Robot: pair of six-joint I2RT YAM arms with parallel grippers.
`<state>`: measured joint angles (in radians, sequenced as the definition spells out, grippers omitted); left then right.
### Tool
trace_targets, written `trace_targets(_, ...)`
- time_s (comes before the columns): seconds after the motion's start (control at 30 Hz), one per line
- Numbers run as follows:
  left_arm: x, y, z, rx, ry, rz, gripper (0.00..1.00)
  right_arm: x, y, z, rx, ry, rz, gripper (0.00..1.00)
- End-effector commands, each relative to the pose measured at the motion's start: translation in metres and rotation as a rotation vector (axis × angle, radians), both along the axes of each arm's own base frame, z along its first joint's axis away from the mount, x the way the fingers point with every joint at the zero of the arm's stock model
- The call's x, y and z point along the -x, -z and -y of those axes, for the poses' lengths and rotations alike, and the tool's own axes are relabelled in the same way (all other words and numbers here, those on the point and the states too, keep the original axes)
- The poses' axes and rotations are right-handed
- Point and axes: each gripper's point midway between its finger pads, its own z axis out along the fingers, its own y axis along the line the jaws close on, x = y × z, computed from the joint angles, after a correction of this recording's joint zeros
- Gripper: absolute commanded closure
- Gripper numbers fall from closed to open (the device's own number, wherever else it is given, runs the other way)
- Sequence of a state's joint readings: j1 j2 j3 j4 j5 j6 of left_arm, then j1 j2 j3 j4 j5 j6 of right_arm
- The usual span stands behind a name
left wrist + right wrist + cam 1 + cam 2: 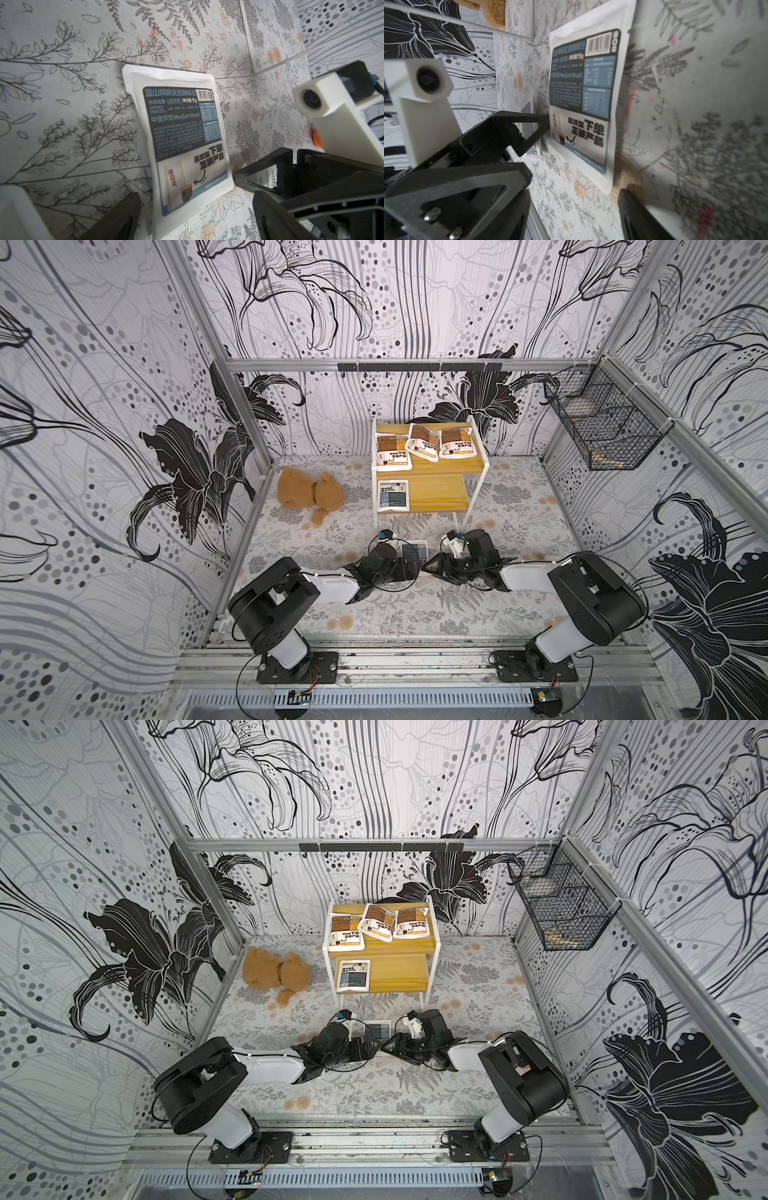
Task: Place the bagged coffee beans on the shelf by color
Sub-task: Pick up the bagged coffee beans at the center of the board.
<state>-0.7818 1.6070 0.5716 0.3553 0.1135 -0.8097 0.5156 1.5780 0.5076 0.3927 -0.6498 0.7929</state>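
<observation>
Yellow boards on a thin white frame: the two-tier shelf [449, 465] [409, 947] stands at the back of the table [374, 610] in both top views. Upper tier: three brown-orange pouches [424, 442] in a row, the middle one tilted and touching its neighbours. Lower tier: one blue-grey pouch [392, 495] at the end nearer the teddy bear [309, 493]. In front of the shelf, a partly hidden pouch [414, 551] lies on the table. Black wire basket [602, 435] on the side wall holds sth pale, too small to ID.

Left wrist view: left gripper [195, 195] w/ fingers spread wide, clamping nothing. A blue-label pouch [182, 141] lies flat between them, w/ one finger [241, 178] of the right gripper just beside its corner.

Right wrist view: right gripper [575, 191] w/ jaws apart, gripping nothing. The same blue-label pouch [583, 93] lies flat on the table just ahead of its fingertips, and a further pouch's edge [529, 116] shows behind the left gripper's finger [500, 124].
</observation>
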Motion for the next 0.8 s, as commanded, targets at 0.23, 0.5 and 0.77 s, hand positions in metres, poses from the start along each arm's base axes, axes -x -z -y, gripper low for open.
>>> trace_targets(0.23,0.016,0.017,0.0,-0.03,0.029,-0.047,0.1,0.006,0.014,0.002,0.009,0.002,-0.054,0.31)
trace_targets(0.5,0.015,0.015,0.005,-0.006,0.039,-0.04,0.1,0.003,0.015,-0.004,-0.036,0.01,-0.066,0.42)
trace_targets(0.77,0.015,0.009,0.014,0.044,0.063,-0.026,0.1,-0.001,0.019,-0.008,-0.053,0.01,-0.079,0.62)
